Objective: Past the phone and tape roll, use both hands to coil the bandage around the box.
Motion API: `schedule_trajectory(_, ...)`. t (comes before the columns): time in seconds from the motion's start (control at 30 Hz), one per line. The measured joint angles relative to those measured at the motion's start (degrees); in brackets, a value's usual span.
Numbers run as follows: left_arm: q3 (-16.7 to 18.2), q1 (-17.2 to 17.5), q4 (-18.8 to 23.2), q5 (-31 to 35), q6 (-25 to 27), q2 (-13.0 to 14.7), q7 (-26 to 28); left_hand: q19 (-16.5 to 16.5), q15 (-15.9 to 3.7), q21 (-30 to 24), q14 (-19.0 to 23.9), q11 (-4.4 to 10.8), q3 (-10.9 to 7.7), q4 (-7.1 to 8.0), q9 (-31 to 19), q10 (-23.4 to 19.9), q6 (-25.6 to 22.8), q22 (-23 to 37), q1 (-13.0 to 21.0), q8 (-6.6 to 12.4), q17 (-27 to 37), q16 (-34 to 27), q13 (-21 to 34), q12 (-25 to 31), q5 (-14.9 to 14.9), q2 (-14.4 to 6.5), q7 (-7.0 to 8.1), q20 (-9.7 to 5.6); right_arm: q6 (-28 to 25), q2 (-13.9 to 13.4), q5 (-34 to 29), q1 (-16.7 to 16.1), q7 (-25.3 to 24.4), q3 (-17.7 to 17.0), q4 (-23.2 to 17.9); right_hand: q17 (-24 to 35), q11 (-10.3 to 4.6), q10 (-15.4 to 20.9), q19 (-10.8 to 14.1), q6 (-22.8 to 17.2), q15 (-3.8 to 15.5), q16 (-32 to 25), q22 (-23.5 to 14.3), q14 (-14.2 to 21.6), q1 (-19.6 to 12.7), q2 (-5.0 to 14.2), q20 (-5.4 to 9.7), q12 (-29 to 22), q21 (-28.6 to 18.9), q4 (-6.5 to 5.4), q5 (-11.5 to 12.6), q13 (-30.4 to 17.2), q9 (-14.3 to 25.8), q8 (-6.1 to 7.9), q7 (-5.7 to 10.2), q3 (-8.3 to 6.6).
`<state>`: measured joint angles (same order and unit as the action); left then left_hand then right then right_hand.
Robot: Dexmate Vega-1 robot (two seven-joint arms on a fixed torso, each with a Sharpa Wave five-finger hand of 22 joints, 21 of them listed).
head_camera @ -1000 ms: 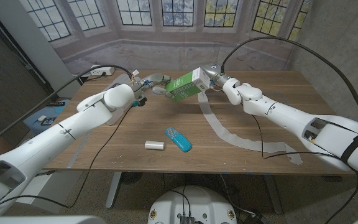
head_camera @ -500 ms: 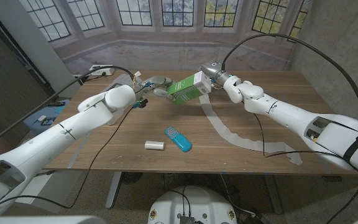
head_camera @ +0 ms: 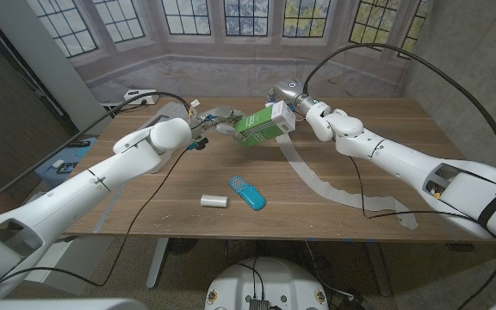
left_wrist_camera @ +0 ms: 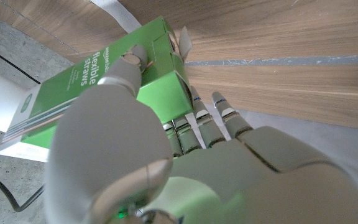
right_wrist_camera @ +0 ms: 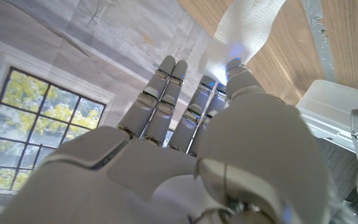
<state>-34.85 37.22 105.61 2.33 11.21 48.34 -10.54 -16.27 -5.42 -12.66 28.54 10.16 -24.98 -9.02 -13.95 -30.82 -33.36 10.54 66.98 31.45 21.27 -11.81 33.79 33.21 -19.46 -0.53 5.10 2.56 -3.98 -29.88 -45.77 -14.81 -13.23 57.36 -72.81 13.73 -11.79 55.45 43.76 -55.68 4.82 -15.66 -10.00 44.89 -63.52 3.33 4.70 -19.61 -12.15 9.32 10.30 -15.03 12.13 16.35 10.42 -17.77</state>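
A green and white box (head_camera: pixel 263 123) hangs above the far middle of the table. My left hand (head_camera: pixel 220 117) grips its green end, thumb on top and fingers beneath (left_wrist_camera: pixel 166 155); the box (left_wrist_camera: pixel 98 68) reads "flexible straws". My right hand (head_camera: pixel 289 99) is at the box's white end, and its fingertips (right_wrist_camera: pixel 238 68) hold the white bandage (right_wrist_camera: pixel 247 22). From the box the bandage (head_camera: pixel 310 179) trails down and right across the table. Nearer me lie the blue phone (head_camera: pixel 246 192) and the white tape roll (head_camera: pixel 214 201).
The bandage's loose tail (head_camera: pixel 403 215) lies close to the table's near right edge. A power strip (head_camera: pixel 136 100) with cables sits at the far left corner. A low side surface (head_camera: pixel 63 159) with small items stands left of the table.
My right hand has shifted slightly farther and leftward at the box's white end. The box has tilted a little but stays in about the same place. Phone and tape roll are unmoved.
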Motion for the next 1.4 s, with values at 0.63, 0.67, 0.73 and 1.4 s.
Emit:
schedule_trajectory(0.63,-1.6,-2.6,-3.0,0.0,-0.7,-0.5,-3.5,0.5,0.31,0.0,-0.3,0.00,0.00,0.00,0.0,0.0,0.0,0.0,0.0,0.03,0.0,0.0,0.0,0.1,0.0,0.0,0.00,0.11,0.9,0.0,-2.0,0.1,0.2,-0.7,-1.4,0.3,0.20,0.2,0.0,0.0,0.38,0.3,0.0,0.4,-0.1,-0.15,0.00,0.0,0.0,0.00,0.0,0.0,0.0,-0.02,0.00,0.00)
schedule_trajectory(0.67,-1.7,-2.7,-3.1,0.0,-0.7,-0.5,-3.7,0.5,0.31,0.0,-0.3,0.00,0.00,0.00,0.0,0.0,0.0,0.0,0.0,0.03,0.0,0.0,0.0,0.1,0.0,0.0,0.00,0.11,1.0,-0.1,-2.1,0.1,0.2,-0.7,-1.5,0.3,0.20,0.2,0.0,0.0,0.38,0.4,0.0,0.4,-0.1,-0.16,0.00,0.0,0.0,0.00,0.0,0.0,0.0,-0.03,0.00,0.00)
schedule_trajectory(0.73,-1.8,-2.9,-3.3,0.0,-0.7,-0.6,-4.0,0.5,0.31,0.0,-0.3,0.00,0.00,0.00,0.0,0.0,0.0,0.0,0.0,0.03,0.0,0.0,0.0,0.1,0.0,0.0,0.00,0.11,1.0,-0.1,-2.2,0.2,0.2,-0.7,-1.5,0.3,0.20,0.2,0.0,0.0,0.38,0.4,0.0,0.4,-0.1,-0.16,0.00,0.0,0.0,0.00,0.0,0.0,0.0,-0.03,0.00,0.00)
schedule_trajectory(1.4,-4.0,-5.4,-5.2,0.5,-0.2,-1.8,-7.0,0.5,0.51,0.0,-0.7,0.00,0.00,0.00,0.3,0.0,0.2,0.0,-0.2,0.05,-0.3,0.0,0.0,-0.1,0.0,0.1,-0.20,0.11,0.0,-0.7,-4.2,0.3,2.3,-1.7,-5.8,0.3,0.21,0.2,0.0,0.0,0.38,0.6,0.0,0.4,-0.1,-0.17,0.00,0.0,0.0,-0.08,0.0,0.0,0.0,-0.05,-0.01,0.39)
